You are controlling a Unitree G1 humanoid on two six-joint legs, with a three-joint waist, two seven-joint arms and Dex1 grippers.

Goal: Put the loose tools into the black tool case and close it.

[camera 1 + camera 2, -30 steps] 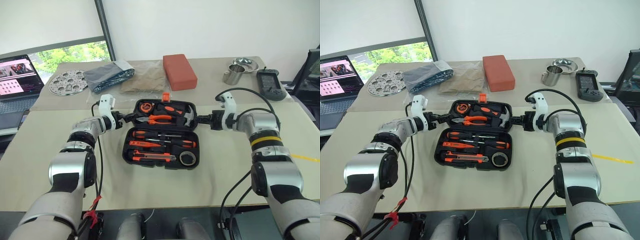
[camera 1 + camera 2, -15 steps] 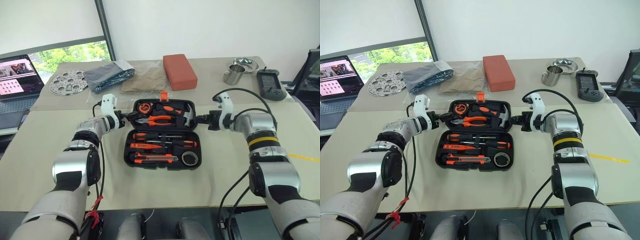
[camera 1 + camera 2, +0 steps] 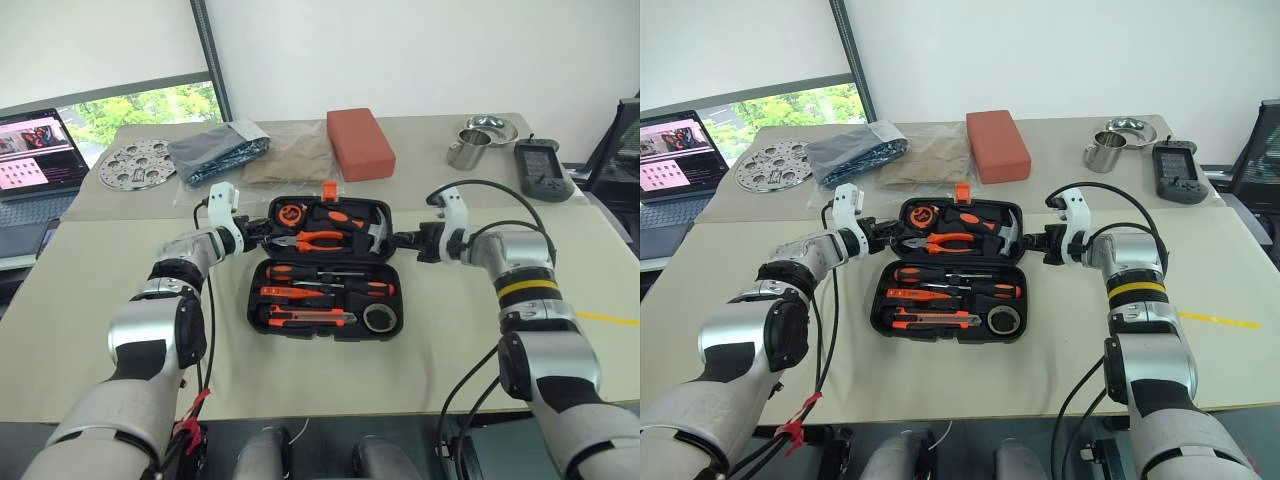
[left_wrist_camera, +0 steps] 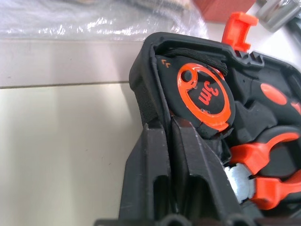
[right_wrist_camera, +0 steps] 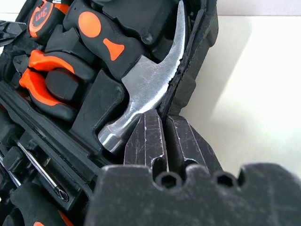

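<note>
Room: a white wall behind two beige tables (image 3: 90, 330) pushed together, with a window (image 3: 150, 108) at the far left.
Black tool case (image 3: 262, 300): it lies open in the middle of the near table, lid half away from the robot, with the orange latch (image 3: 330, 192) standing at its far edge.
Lid half: it holds a tape measure (image 3: 291, 213), orange-handled pliers (image 3: 318, 239) and a hammer (image 3: 372, 231) in moulded slots.
Near half: the screwdrivers (image 3: 330, 271) lie in the upper rows, the utility knife (image 3: 305, 317) along the front row, and the grey tape roll (image 3: 379, 318) in the right front corner.
Left gripper (image 3: 257, 231): its fingers are pinched together on the left rim of the lid half, beside the tape measure; the left wrist view shows the rim caught between them.
Right gripper (image 3: 399, 239): its fingers are pressed together on the right rim of the lid half, next to the hammer head.
Far table: a red block (image 3: 358, 142), a clear plastic bag (image 3: 290, 152), a dark folded cloth (image 3: 215, 148), a perforated metal disc (image 3: 136, 164), a steel cup (image 3: 465, 149) with a bowl (image 3: 489, 126) behind it, and a dark handheld device (image 3: 541, 167).
Left edge: an open laptop (image 3: 38, 152) with a lit screen.
</note>
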